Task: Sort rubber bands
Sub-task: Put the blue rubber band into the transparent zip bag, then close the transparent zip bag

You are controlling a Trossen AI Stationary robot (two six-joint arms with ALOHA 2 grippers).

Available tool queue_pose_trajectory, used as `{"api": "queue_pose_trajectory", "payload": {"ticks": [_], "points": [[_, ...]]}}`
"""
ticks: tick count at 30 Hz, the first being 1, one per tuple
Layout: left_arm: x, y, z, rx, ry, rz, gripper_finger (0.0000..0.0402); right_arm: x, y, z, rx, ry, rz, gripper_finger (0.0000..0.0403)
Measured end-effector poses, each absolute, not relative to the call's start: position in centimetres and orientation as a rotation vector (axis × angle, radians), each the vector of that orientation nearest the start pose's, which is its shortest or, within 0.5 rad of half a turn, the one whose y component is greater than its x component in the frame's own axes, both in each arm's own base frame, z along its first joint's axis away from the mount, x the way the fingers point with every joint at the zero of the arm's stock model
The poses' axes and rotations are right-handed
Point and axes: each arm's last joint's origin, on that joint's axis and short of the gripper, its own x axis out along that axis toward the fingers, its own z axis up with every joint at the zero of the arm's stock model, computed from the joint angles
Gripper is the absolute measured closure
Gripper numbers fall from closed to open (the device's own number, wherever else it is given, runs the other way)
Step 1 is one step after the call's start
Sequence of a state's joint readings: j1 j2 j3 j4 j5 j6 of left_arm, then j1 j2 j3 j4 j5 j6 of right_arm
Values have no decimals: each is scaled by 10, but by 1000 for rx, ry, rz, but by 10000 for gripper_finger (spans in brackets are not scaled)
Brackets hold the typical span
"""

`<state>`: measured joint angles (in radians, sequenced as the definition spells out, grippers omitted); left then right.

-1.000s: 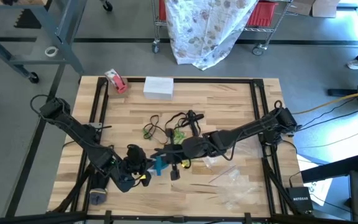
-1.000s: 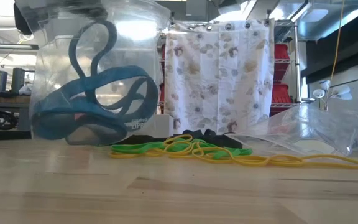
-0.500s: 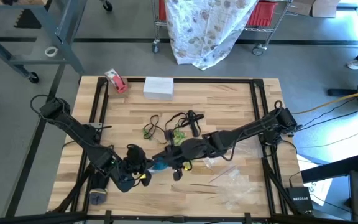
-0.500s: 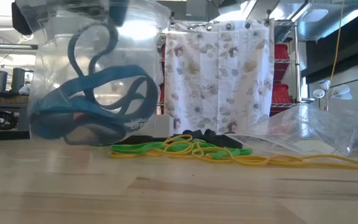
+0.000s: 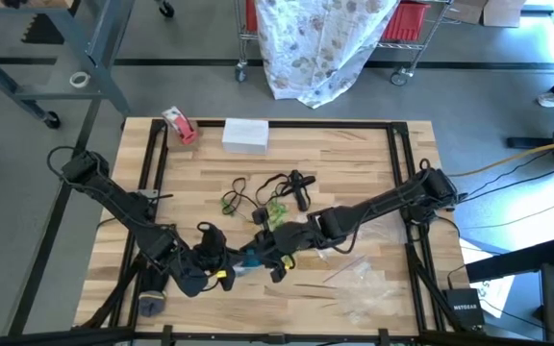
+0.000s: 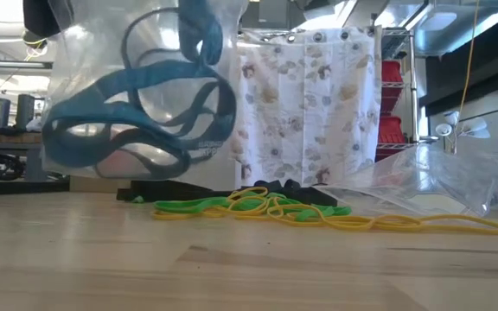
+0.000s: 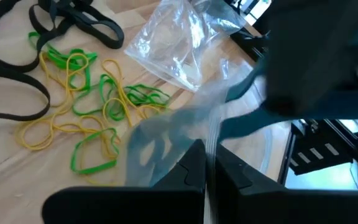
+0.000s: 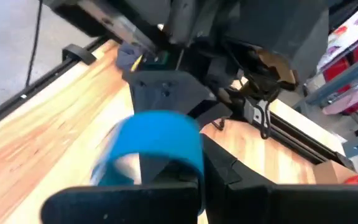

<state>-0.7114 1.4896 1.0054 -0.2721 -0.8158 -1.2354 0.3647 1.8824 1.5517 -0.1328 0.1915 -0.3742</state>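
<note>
A clear plastic bag (image 6: 137, 95) with several blue rubber bands (image 6: 119, 142) inside hangs clear of the table, and my left gripper (image 7: 207, 171) is shut on it near the table's front. My right gripper (image 8: 201, 168) is shut on a blue band (image 8: 157, 146) right at the bag, close to my left gripper (image 5: 221, 272). Green and yellow bands (image 7: 92, 106) lie loose in a tangle on the wood mid-table, with black bands (image 7: 17, 74) beside them. My left gripper pinches the bag's clear film (image 7: 211, 134) between its two shut fingers, which slant downward. The bag hangs off the table with the blue bands sagging in its lower part (image 6: 102, 164). Which edge of the bag it has, I cannot tell. My right gripper pinches one wide blue band (image 8: 166, 163) between its two fingers, the loop (image 8: 129, 140) bulging out beyond them. The fingers slant downward from the table's right toward the bag. The band is lifted off the table (image 5: 249, 258).
A second clear bag (image 7: 169, 43) lies beside the band tangle, and more clear bags (image 5: 364, 288) lie at the near right. A red-and-white tape roll (image 5: 179, 125) and a white box (image 5: 245, 135) sit at the far edge. Black frame rails (image 5: 399, 163) border the table.
My right gripper has sunk and rolled, carrying its blue band closer to my left gripper and the bag. The bag has tipped and swung higher, its bottom now farther off the table, and the blue bands inside have shifted.
</note>
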Motion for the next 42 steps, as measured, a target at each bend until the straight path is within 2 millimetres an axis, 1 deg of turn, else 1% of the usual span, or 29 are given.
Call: {"api": "queue_pose_trajectory", "payload": {"ticks": [4,6,10,14,16,19,23,25,27,31,34,36,39,42], "points": [[247,-183,245,-690,389,411,401,405,167,289,-528,402,271,402],[249,-182,246,-691,382,411,401,403,169,286,-545,432,267,402],[250,-182,248,-690,372,395,401,404,160,279,-467,513,225,402],[250,-182,248,-684,378,396,402,407,154,278,-354,526,180,402],[250,-182,247,-681,381,396,401,407,152,277,-329,542,170,400],[250,-182,247,-669,384,396,401,405,150,274,-310,589,182,379],[249,-182,247,-665,387,398,401,399,149,268,-333,672,178,324],[249,-182,247,-662,390,399,401,398,151,272,-316,696,172,295],[249,-181,246,-655,395,403,401,397,151,283,-296,698,164,270],[249,-181,246,-652,399,405,401,396,149,306,-284,698,113,239],[249,-181,246,-651,398,405,401,401,150,321,-242,621,101,232],[249,-181,246,-651,398,405,401,403,147,325,-229,589,78,231],[249,-181,246,-651,399,405,402,406,139,324,-172,592,46,231],[247,-182,245,-648,402,401,401,406,131,320,-160,652,58,231]]}}
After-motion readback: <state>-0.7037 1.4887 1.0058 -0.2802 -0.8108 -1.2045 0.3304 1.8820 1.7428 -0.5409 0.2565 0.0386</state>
